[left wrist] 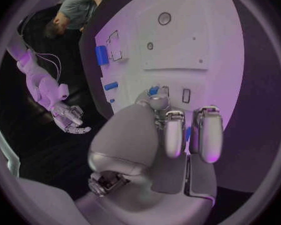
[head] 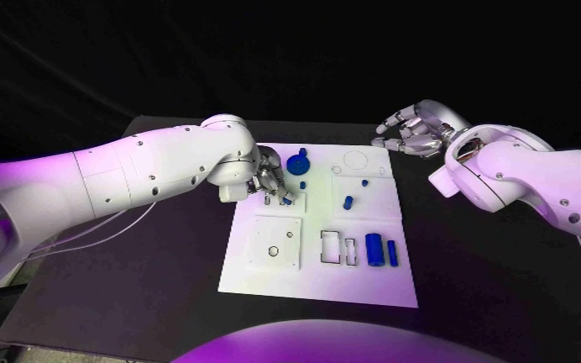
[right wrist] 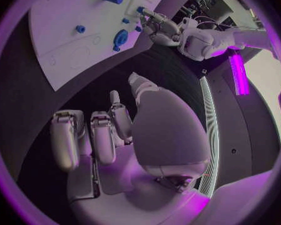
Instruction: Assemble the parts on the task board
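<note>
Fingers [head: 269, 180] of the left hand [head: 264, 176] curl down onto the upper left of the task board [head: 321, 283], their tips at a small blue part [head: 287, 199] beside the small rectangular slots; whether they pinch it I cannot tell. In the left wrist view a blue piece [left wrist: 153, 90] sits just past the fingertips. The right hand [head: 411, 134] hovers off the board's upper right corner over the black table [head: 121, 296], fingers curled loosely and apart, holding nothing.

On the board I count 1 round blue disc part [head: 298, 162] near the top edge, just beside the left hand, 1 short peg [head: 348, 202] in the middle with its long axis running roughly toward the robot, and 2 blue cylinders [head: 374, 250] lying side by side at the lower right, both long axes pointing toward the robot, the wider one on the left.
</note>
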